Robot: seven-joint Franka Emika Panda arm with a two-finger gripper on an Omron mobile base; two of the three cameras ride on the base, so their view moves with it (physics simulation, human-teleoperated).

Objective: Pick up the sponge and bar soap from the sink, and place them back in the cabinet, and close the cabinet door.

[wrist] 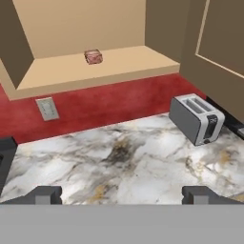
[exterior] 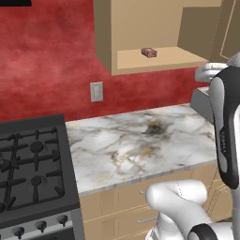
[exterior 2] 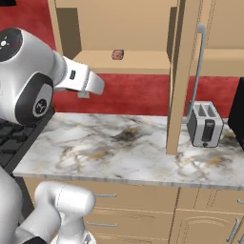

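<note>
The bar soap (exterior: 149,52) is seen lying flat on the shelf of the cabinet (exterior: 140,61), towards the middle of the shelf and a little back from its front edge; the same reddish-brown block is seen in the right base view (exterior 2: 117,55) and in the hand view (wrist: 93,56). The cabinet door (exterior 2: 177,76) is swung open, standing edge-on towards the right base camera, with its long silver handle (exterior 2: 198,66) running down its right side. Below the cabinet a marbled bench (exterior: 136,140) is spread, with a dark smudge near its middle. A silver toaster (exterior 2: 205,124) is set on the bench just to the right of the open door, near the red wall (exterior: 47,56). A white wall socket (exterior: 96,91) is fixed to that wall below and left of the cabinet. A black gas stove (exterior: 30,164) is placed against the left end of the bench. In the hand view the fingers (wrist: 121,195) are spread wide apart with nothing held between them, and they are raised above the bench, well apart from the soap.
</note>
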